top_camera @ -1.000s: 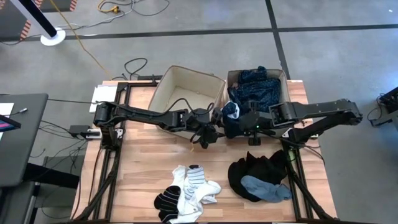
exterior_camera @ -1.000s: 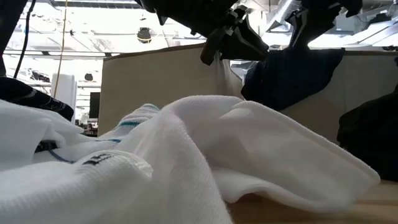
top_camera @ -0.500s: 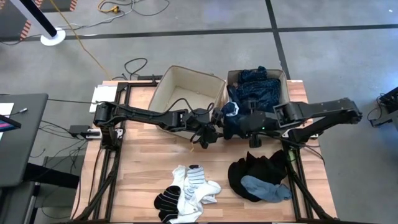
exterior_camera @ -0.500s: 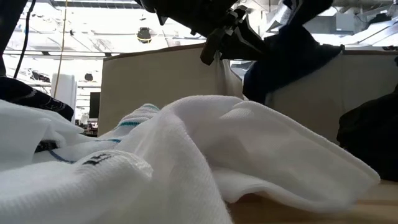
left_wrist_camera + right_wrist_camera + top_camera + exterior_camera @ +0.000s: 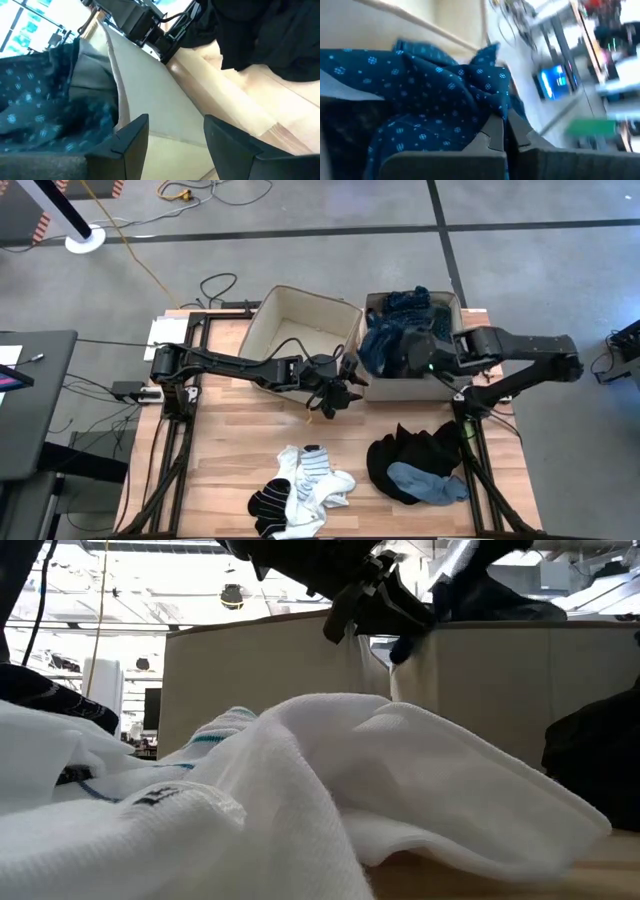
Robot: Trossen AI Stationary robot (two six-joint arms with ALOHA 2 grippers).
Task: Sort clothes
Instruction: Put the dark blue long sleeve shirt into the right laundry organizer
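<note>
My right gripper [image 5: 398, 354] is shut on a dark blue dotted garment [image 5: 382, 346] over the near left part of the right beige bin [image 5: 455, 308]. More dark blue dotted cloth [image 5: 412, 305] lies in that bin. My left gripper [image 5: 341, 392] is open and empty, just in front of the gap between the two bins. The left bin [image 5: 270, 315] shows a bare inside. Black and white socks [image 5: 300, 490] lie in a heap near the table's near edge. A black pile with a light blue piece [image 5: 425, 480] on it lies at the near right. My right gripper pinches a bunched fold of the dark blue dotted garment [image 5: 470, 107] between its two fingers, which come slanting down from the table's right side. The garment is lifted over the right bin's near rim. A corner of it [image 5: 404, 646] hangs over that rim.
The two bins stand side by side at the table's far edge, their near walls [image 5: 260, 680] close behind my left gripper [image 5: 372, 602]. A white sock [image 5: 330, 780] fills the low view's foreground. Bare wood [image 5: 240, 430] lies between the bins and the sock heap.
My right gripper has gone up and toward the table's far edge with the dark blue garment. The garment hung in front of the right bin's near wall a second ago. It is now lifted over the rim and lies mostly above the bin.
</note>
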